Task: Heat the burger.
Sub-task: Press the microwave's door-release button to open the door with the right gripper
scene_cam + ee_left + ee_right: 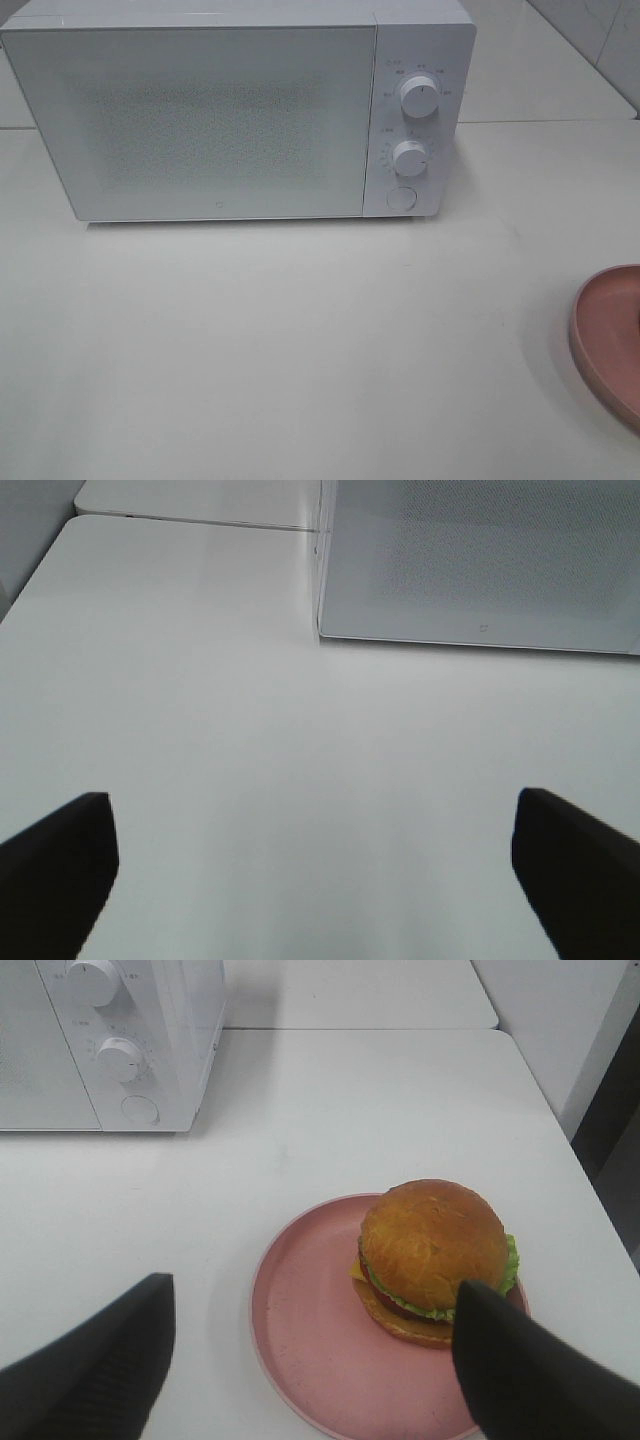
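The burger [432,1250], with a golden-brown bun, green lettuce and yellow cheese, sits on a round pink plate [310,1335] in the right wrist view. My right gripper [310,1360] hovers open over the plate, one finger close beside the burger, nothing between the fingers. In the exterior high view only the plate's edge [610,340] shows at the right border; the burger and both arms are out of that frame. The white microwave [240,110] stands at the back with its door closed. My left gripper [315,870] is open above bare table, in front of the microwave [480,565].
The microwave has two round knobs [418,97] and a round button [401,198] on its right panel. A table seam runs behind the microwave. The table's right edge [560,1130] lies near the plate.
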`<control>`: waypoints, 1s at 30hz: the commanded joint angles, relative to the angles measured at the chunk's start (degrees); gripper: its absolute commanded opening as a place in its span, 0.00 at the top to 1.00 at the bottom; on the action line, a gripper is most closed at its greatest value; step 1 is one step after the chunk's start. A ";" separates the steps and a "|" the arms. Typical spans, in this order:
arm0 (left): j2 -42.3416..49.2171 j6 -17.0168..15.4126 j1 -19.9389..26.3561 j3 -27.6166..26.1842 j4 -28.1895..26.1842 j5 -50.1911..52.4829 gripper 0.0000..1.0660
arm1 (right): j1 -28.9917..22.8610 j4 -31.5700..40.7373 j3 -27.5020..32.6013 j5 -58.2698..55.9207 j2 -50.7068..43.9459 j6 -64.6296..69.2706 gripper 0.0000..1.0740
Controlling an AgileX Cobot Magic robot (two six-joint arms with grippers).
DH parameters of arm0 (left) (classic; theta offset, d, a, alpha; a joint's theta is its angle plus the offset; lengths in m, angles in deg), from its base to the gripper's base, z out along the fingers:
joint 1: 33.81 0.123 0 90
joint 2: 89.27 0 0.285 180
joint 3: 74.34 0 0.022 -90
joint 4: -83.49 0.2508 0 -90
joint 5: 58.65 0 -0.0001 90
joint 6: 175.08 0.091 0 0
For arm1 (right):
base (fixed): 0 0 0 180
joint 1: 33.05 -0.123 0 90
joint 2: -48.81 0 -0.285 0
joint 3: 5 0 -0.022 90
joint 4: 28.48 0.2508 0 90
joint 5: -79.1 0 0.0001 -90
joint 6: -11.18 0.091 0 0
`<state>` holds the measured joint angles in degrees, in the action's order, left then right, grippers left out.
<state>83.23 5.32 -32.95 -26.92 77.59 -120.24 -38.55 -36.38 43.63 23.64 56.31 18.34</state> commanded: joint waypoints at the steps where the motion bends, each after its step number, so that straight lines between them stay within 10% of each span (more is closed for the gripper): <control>1: 0.29 -0.40 0.23 0.17 -0.06 0.40 0.06 | -0.17 -0.40 0.11 0.34 -1.43 -0.52 0.33; 30: 0.29 -0.40 0.23 0.17 -0.06 0.40 0.06 | -0.17 -0.34 -1.95 9.17 11.63 -0.69 0.33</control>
<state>83.23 5.32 -32.95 -26.92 77.59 -120.24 -38.55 -36.38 42.19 30.51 66.85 18.23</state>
